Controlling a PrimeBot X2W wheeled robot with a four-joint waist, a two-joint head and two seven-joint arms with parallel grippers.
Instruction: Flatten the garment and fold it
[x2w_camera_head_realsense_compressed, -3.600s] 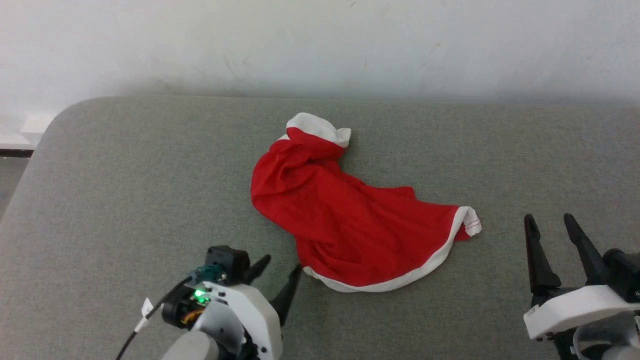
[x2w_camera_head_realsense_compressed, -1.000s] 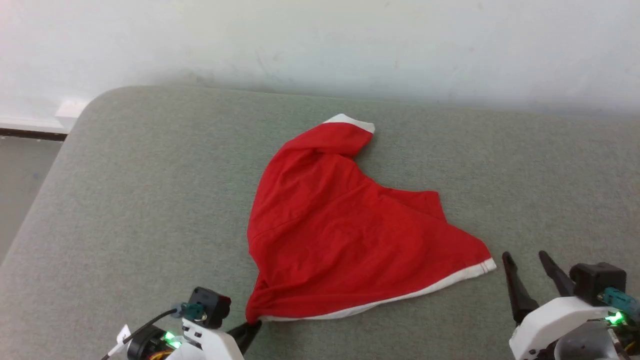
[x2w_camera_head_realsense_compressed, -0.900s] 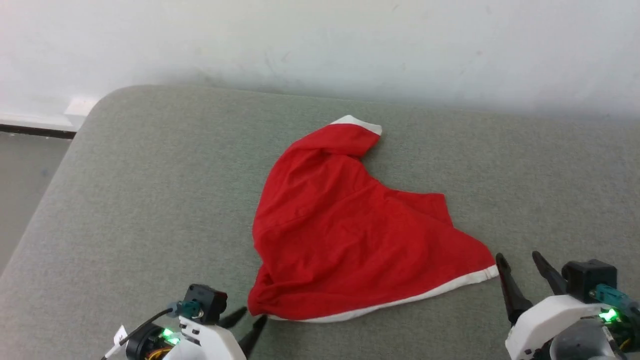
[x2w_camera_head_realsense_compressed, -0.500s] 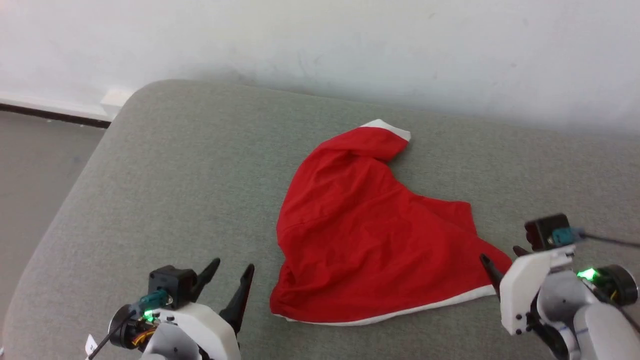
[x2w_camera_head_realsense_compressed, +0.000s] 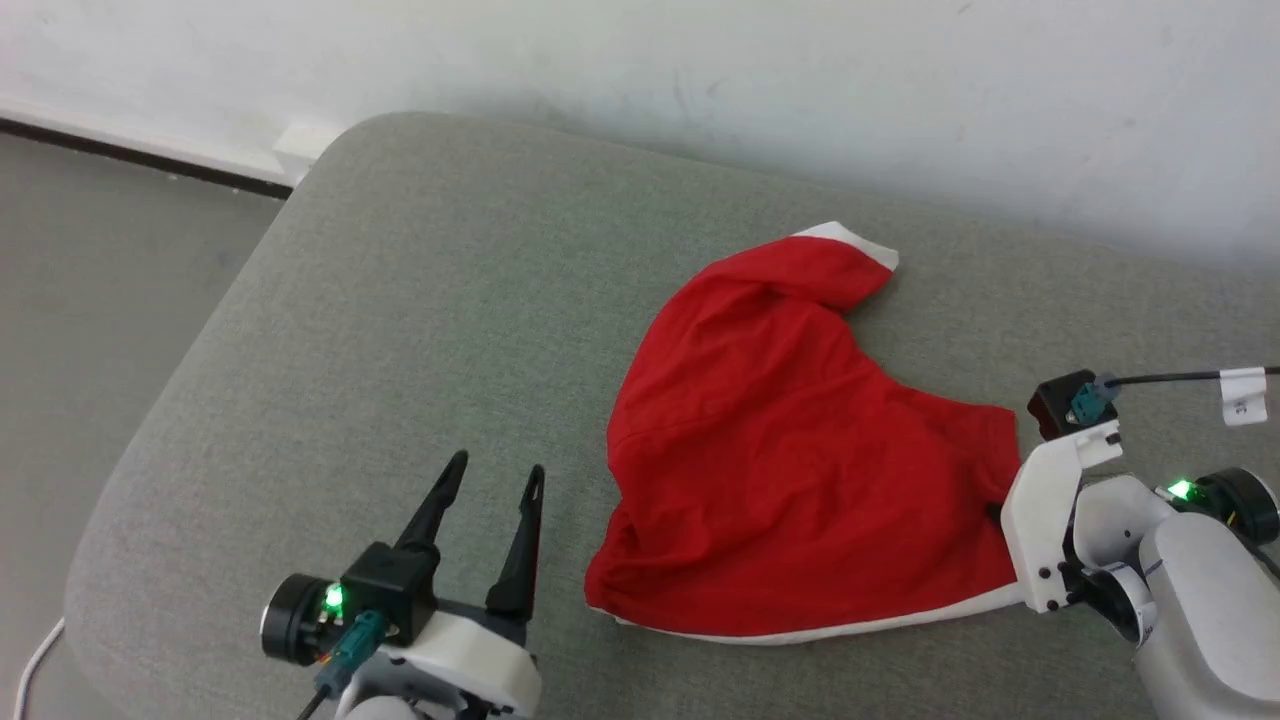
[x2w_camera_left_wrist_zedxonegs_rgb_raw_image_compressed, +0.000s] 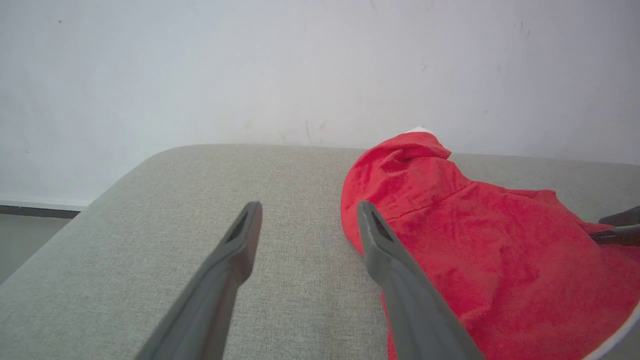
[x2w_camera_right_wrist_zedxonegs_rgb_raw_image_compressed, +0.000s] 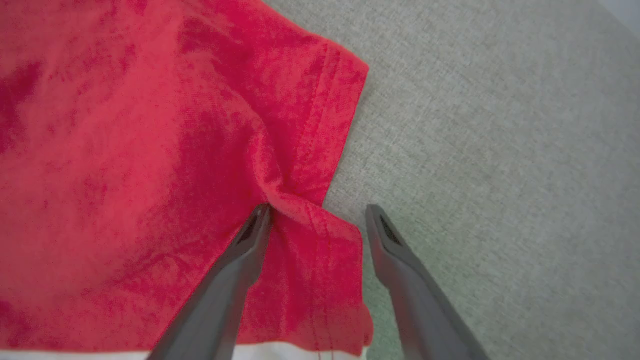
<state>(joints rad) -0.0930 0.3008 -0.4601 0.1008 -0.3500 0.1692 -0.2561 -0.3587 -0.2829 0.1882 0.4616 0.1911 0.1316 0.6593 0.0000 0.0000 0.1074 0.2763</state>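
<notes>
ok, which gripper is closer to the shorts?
Right. The right gripper stands open over the shorts' hem, touching the fabric; the left gripper is open beside them, apart.

White arm shells (x2w_camera_head_realsense_compressed: 1045, 520), dark tapered fingers (x2w_camera_head_realsense_compressed: 520, 540), green lights (x2w_camera_head_realsense_compressed: 1180, 490), tagged cable (x2w_camera_head_realsense_compressed: 1165, 378)

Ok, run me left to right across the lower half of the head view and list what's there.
Going right: floor → left gripper, jaws apart → red garment → right gripper at the garment's right edge.
</notes>
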